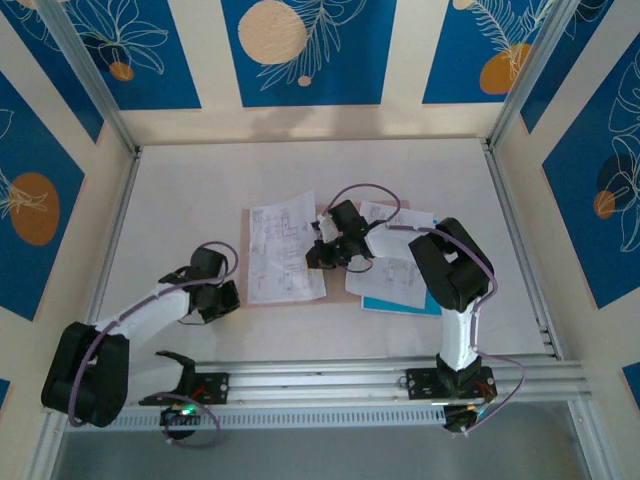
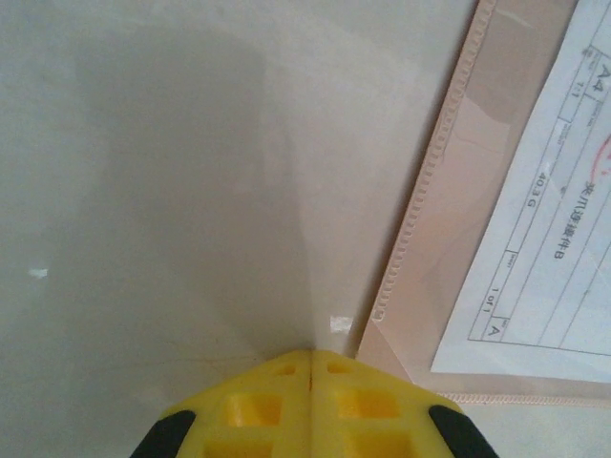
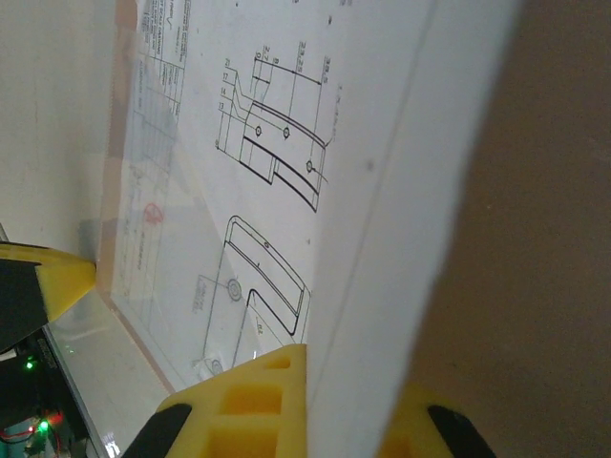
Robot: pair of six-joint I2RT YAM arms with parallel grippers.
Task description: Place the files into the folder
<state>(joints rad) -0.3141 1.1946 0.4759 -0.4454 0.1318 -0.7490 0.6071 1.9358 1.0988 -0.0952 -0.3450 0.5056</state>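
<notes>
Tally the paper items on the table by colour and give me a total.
White printed sheets: 2, one left, one right
Cyan sheet: 1
Pinkish-tan folder: 1
Total: 4, counting only what the top view separates. Any sheets stacked under others cannot be told.
</notes>
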